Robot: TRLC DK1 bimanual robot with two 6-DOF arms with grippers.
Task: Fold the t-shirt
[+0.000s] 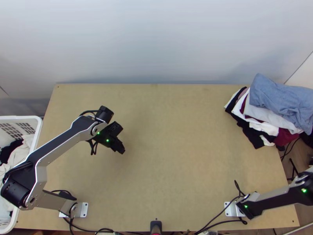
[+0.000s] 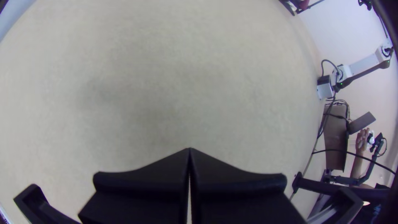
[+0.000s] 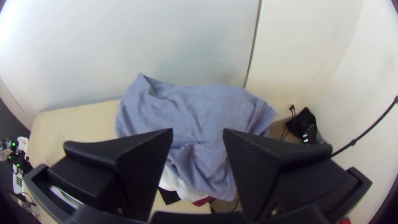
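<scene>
One blue cloth (image 1: 281,98) lies rumpled and loosely folded on top of a garment pile (image 1: 270,128) at the far right corner of the wooden table (image 1: 176,137). Beneath it show white, black and dark red layers. The right gripper (image 3: 197,133) has its fingers spread wide, holding nothing, with the blue cloth beyond them. Above the table's left half, the left gripper (image 1: 122,150) has its fingers pressed together, pinching nothing. Beside the table's left edge, a white basket (image 1: 39,126) holds pale and black clothes.
</scene>
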